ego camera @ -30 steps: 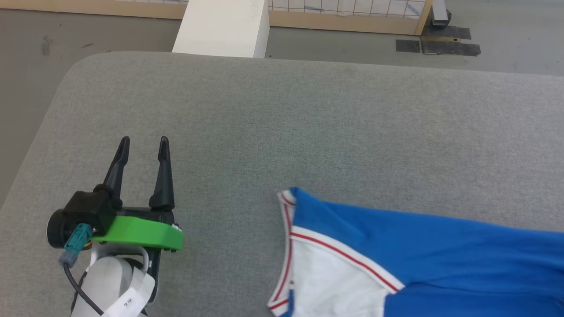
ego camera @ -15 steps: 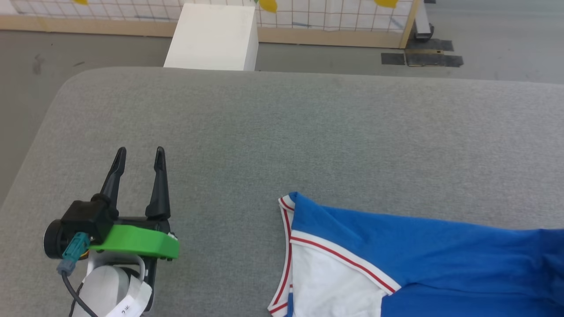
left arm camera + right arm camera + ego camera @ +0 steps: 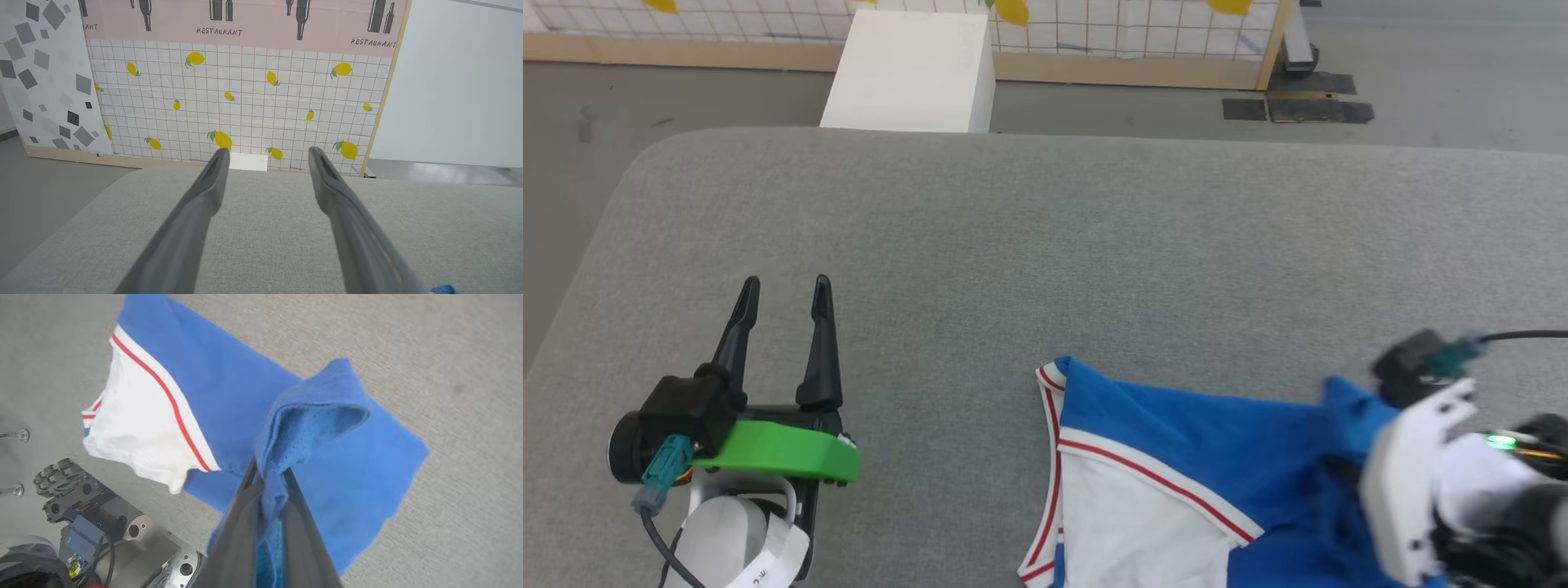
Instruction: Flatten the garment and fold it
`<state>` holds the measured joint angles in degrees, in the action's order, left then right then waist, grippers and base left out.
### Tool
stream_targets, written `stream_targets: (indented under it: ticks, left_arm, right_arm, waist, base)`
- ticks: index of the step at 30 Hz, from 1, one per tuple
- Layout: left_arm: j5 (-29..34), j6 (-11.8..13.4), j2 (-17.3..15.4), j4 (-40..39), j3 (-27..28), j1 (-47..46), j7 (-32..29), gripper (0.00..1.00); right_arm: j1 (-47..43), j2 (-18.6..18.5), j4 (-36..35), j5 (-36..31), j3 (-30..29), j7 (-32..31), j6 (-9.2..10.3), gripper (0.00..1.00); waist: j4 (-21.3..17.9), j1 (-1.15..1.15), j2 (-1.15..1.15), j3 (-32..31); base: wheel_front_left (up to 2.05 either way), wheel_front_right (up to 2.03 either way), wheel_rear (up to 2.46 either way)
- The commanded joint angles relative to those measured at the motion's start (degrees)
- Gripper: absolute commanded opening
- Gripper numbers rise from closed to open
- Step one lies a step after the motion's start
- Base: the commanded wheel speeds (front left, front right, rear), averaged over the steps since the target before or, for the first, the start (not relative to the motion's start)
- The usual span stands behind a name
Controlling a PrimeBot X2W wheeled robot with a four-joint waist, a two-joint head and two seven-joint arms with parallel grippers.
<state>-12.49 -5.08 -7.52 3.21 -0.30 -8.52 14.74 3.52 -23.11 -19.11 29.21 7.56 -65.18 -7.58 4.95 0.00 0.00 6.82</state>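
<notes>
1. Head view: the garment lies on the grey padded table against its near edge, right of the middle. Its blue cloth runs toward the right edge. Its white panel, edged in red-and-white trim, faces the left.
2. Right wrist view: my right gripper is closed tight on a bunched ridge of the blue cloth. The ridge rises in a peak above the fingertips, while the rest of the garment rests on the table.
3. Head view: my left gripper is spread to its full width and holds nothing. It sits over the near left part of the table, well apart from the garment, with its fingers pointing toward the far edge.
4. Stage, as I judge it: folding is under way and a lengthwise fold has already been made.
5. Risk, slip: the pinch takes only a narrow gather of cloth, so a quick pull could draw it out from between the fingers.
6. Risk, layers: the ridge may hold both front and back layers. If so, lifting it would drag the whole garment instead of folding it.
7. Risk, edge: the garment lies close to the near edge, so a pull toward me could slide it off the table.
8. Risk, skew: with nothing pinning the trimmed end, a one-sided pull would probably twist the cloth and add creases.
</notes>
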Motion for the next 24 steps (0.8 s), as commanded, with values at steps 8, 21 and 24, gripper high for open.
stream_targets:
  ticks: [8,21,24]
  left_arm:
    - [0.6,-0.7,0.6,-0.2,0.5,0.3,0.3,1.00]
    - [0.7,-1.3,2.0,0.8,-0.2,0.0,0.3,1.00]
    - [0.8,-1.4,2.2,1.0,-0.1,0.2,0.3,1.00]
  right_arm:
    - [7.9,4.7,7.6,1.2,13.0,5.9,0.09,0.00]
    - [14.3,11.9,24.7,-0.2,24.8,15.7,0.09,0.00]
    - [14.6,12.6,28.5,-0.8,25.5,18.2,0.09,0.00]
  waist:
    - [2.5,0.00,0.00,1.4]
    - [5.5,0.00,0.00,2.1]
    - [5.5,0.00,0.00,1.8]
  base:
    - [0.00,0.00,0.00]
    - [0.00,0.00,0.00]
    - [0.00,0.00,0.00]
